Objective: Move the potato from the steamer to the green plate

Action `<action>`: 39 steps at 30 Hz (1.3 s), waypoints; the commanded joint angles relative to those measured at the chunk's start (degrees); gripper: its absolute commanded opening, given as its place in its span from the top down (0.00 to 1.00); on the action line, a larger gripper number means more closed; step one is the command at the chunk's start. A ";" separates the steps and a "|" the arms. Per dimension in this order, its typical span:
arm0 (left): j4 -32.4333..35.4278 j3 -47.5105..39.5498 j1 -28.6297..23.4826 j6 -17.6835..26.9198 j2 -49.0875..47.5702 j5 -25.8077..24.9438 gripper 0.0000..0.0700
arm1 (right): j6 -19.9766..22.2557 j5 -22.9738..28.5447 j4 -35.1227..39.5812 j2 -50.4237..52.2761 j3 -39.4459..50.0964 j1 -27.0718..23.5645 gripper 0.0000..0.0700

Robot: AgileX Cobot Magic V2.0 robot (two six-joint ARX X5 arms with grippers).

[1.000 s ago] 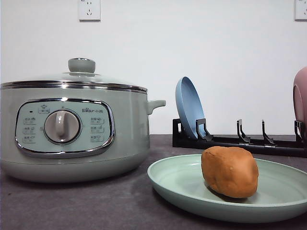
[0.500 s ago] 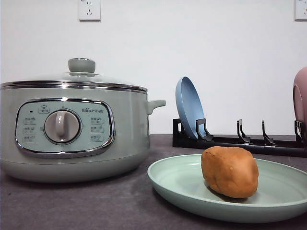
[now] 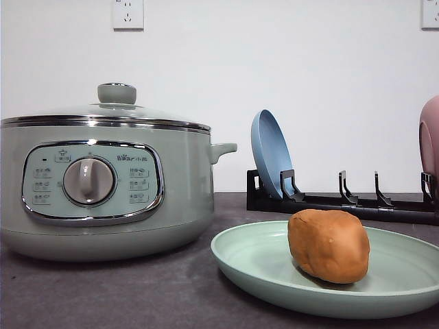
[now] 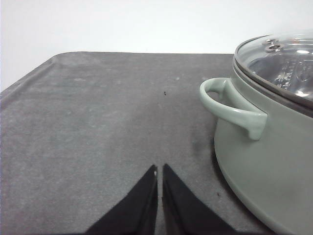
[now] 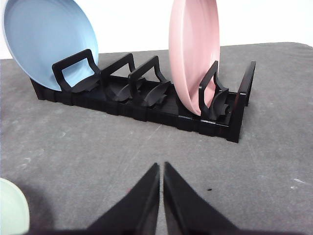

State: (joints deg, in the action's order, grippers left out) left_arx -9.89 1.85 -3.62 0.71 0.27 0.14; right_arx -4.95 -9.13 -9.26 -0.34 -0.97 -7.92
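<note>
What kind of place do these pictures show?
Probably a staged kitchen tabletop in a lab: an electric steamer with its lid on, a black dish rack holding plates, a potato on a green plate, bare white wall behind.

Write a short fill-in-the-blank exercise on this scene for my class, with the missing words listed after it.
1. The potato lies on the ____ plate.
2. The steamer has its lid ____.
3. In the rack, the blue plate and the pink dish stand on ____.
4. Both the left pincer and the right pincer are ____.

Missing words: green; on; edge; shut
</note>
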 commanded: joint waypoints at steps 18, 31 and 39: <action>0.90 -1.16 -0.13 -0.15 -0.09 0.09 0.99 | -0.61 0.09 0.22 0.13 0.33 -0.02 1.00; 0.90 -1.16 -0.13 -0.15 -0.09 0.09 0.99 | -0.61 0.09 0.22 0.13 0.33 -0.02 1.00; 0.90 -1.16 -0.13 -0.15 -0.09 0.09 0.99 | -0.61 0.09 0.22 0.13 0.33 -0.02 1.00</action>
State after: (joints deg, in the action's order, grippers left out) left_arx -9.89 1.85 -3.62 0.71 0.27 0.14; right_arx -4.95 -9.06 -9.26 -0.34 -0.97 -7.92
